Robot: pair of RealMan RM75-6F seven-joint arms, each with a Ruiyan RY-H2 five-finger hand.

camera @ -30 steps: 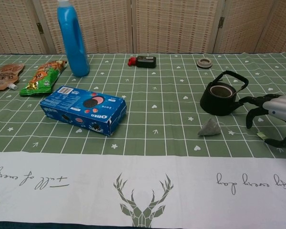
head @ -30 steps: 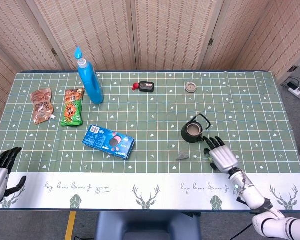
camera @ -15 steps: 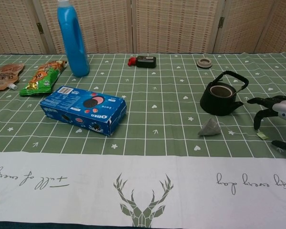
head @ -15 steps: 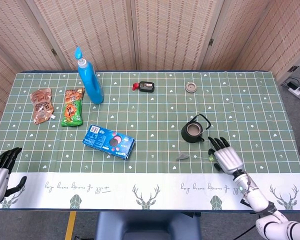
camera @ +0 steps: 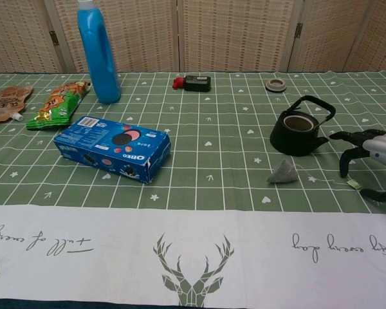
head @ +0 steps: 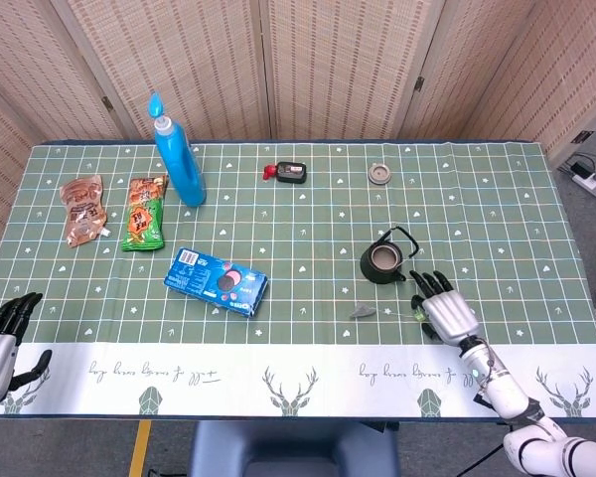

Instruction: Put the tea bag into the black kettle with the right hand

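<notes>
The tea bag [head: 364, 312] [camera: 282, 172] lay on the green checked tablecloth [head: 308, 229], just in front of the black kettle [head: 384, 260] [camera: 298, 131] and a little toward the robot's left of it — apart from the kettle, not touching. The kettle stood upright with its handle raised and its mouth open; its lid [head: 379, 174] [camera: 275, 84] sat well behind it, near the far edge of the table.

The right hand [head: 443, 308] [camera: 372, 154] rested on the cloth just to the right of the kettle, fingers spread and arched downward, holding nothing. A small yellowish tag [camera: 354, 183] lay on the cloth below its fingertips; whether they touched it could not be told. Between this hand and the tea bag the cloth was bare.

The left hand [head: 0, 343] showed only in the head view, over the near left corner of the table, fingers loosely apart and empty.

Left of the kettle there was open cloth up to a blue cookie box [head: 216, 281] [camera: 112, 147] lying flat. Further back on the left stood a blue bottle [head: 180, 159] [camera: 98, 51], with a green snack packet [head: 144, 212] [camera: 59, 103] and a brown pouch [head: 82, 209] [camera: 6, 103] beside it toward the left edge. A small black-and-red object [head: 288, 172] [camera: 192, 83] lay near the far edge — centre of the table. A white band with deer prints [head: 288, 378] ran along the near edge.
</notes>
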